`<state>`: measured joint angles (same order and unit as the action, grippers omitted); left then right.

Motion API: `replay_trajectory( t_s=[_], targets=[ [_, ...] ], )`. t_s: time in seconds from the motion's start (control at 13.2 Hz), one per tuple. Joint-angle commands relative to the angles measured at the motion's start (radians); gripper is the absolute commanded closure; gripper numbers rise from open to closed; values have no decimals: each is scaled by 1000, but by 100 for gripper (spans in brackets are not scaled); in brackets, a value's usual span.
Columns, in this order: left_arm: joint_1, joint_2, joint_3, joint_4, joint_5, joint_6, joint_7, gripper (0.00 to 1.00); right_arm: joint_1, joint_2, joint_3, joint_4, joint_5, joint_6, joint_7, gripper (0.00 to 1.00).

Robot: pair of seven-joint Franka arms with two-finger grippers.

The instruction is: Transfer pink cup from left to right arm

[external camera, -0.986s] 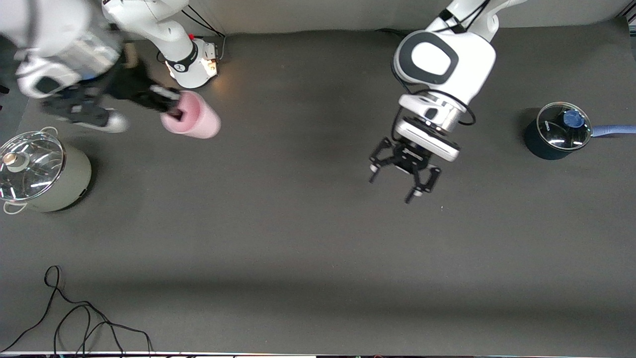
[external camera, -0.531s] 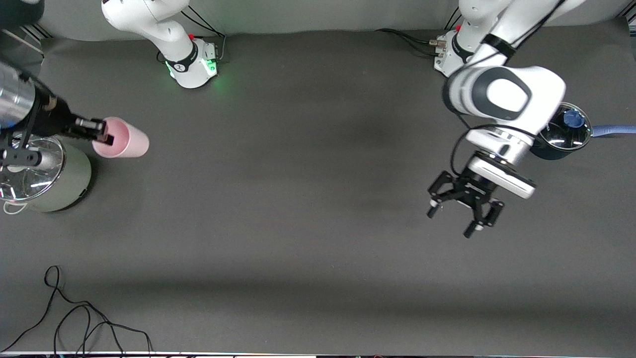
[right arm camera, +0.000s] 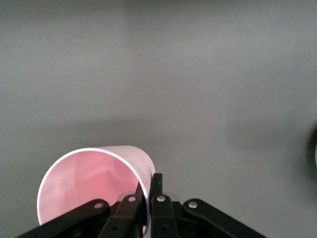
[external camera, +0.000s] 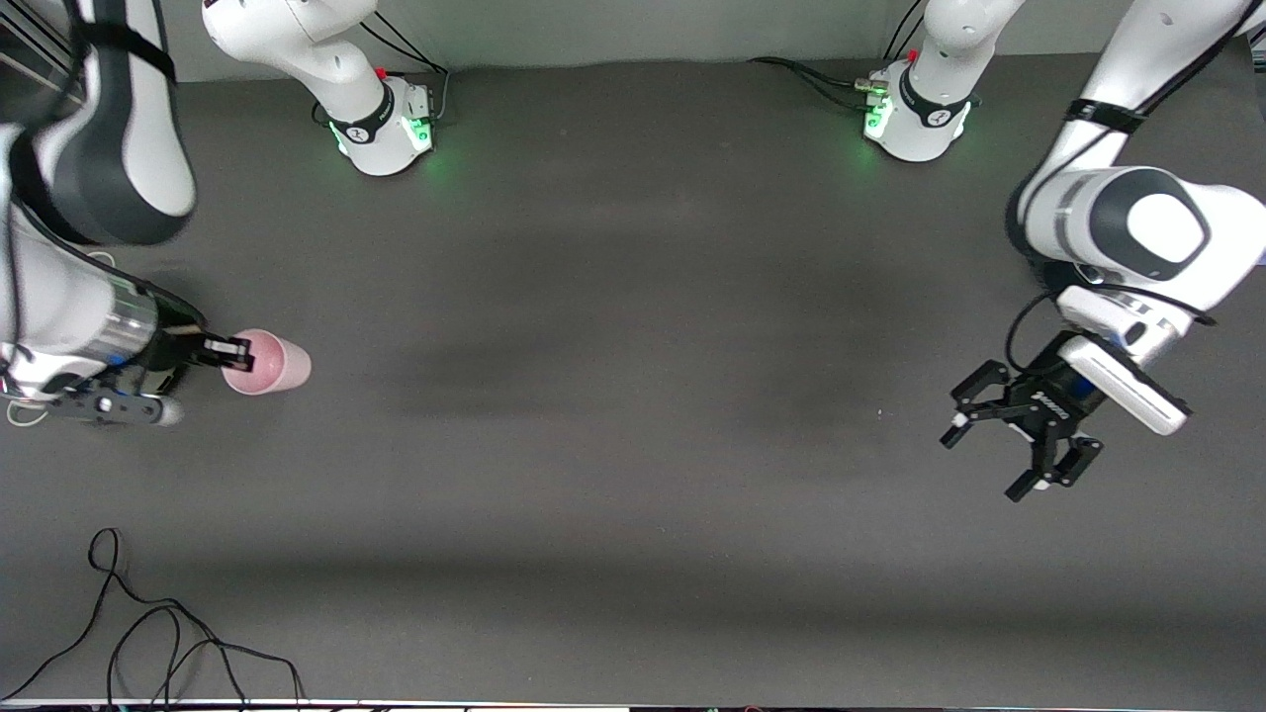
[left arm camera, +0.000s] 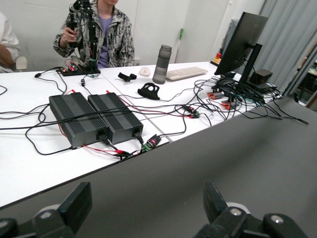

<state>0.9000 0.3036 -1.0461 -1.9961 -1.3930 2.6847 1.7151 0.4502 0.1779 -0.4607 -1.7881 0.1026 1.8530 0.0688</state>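
In the front view we see a dark grey table (external camera: 633,415) with two white robot arms based along its top edge. The right gripper (external camera: 229,352), on the arm with the shiny silver wrist, is at the right arm's end of the table and is clamped on the rim of the pink cup (external camera: 269,363), one finger inside the mouth and one outside; the cup is tipped sideways, and it hangs well above the table. The left gripper (external camera: 1024,442), small and black with an openwork frame, hangs over bare table at the left arm's end, well apart from the cup, its fingers spread wide and holding nothing. We judge the handover essentially done: the cup is with the right arm and the left arm has let go, so what is left, at most, is setting the cup down or parking the arms. In the left wrist view, two spread black fingertips (left arm camera: 75,204) frame empty air, with a white cable-strewn desk (left arm camera: 29,168) in the distance. In the right wrist view, the closed fingers (right arm camera: 159,199) pinch the cup's thin wall: a plain, pale-pink, tapered tumbler (right arm camera: 94,183) without a handle, its open mouth facing us, smooth and empty inside.
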Motion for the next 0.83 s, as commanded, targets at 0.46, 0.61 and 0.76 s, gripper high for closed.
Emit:
replay_trajectory(
  t_s=[0.46,0.61,0.76],
  targets=[
    [198,-27,-12,126,734,-477,-645,0,35,15,-18,-432,-26,620,-95,100],
    [203,-38,-12,167,839,-561,-754,0,35,61,-16,-433,-26,679,-95,100],
    [201,-69,-12,209,931,-636,-865,0,32,104,-15,-435,-24,718,-93,100]
  ],
)
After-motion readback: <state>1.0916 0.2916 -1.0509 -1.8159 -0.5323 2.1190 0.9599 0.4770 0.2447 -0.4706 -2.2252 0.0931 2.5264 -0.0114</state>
